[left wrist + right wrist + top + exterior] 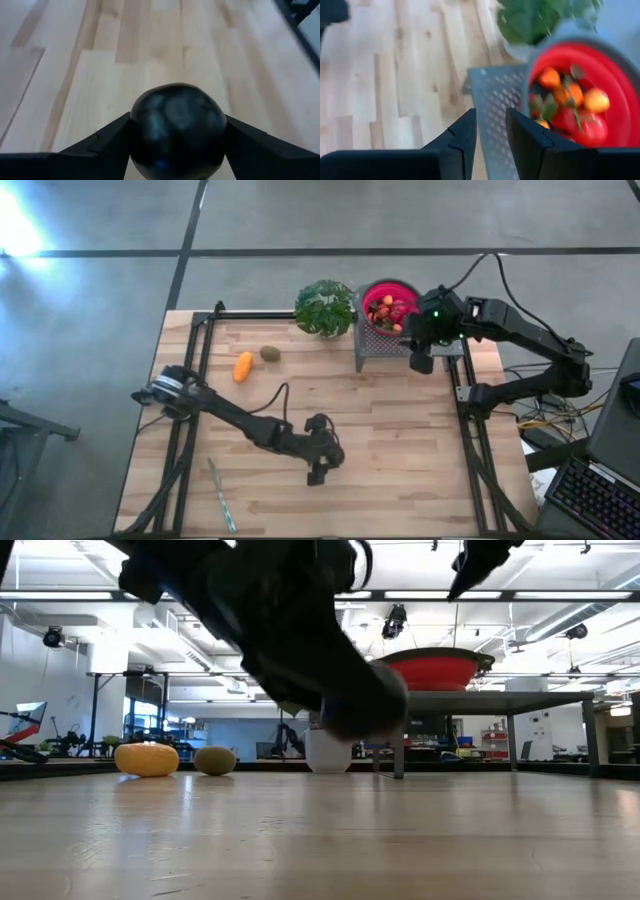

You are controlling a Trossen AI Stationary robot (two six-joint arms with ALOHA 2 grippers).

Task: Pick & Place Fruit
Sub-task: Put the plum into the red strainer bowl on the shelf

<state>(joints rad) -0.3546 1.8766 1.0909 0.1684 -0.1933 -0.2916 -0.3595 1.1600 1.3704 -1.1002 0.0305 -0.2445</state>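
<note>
At mid-table, left gripper (175, 150) clamped on a dark round fruit (176, 127); beside the red bowl (615, 80), right gripper (490, 135) nearly closed, empty.

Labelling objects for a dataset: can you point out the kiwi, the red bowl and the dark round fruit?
kiwi (270, 353), high view, its middle.
red bowl (374, 288), high view, its rim.
dark round fruit (176, 127), left wrist view, its front face.

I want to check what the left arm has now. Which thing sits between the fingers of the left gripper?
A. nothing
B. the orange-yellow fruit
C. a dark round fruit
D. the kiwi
C: in the left wrist view a dark round fruit fills the gap between the left gripper's fingers, while the orange-yellow fruit and the kiwi lie far off on the table.
</note>
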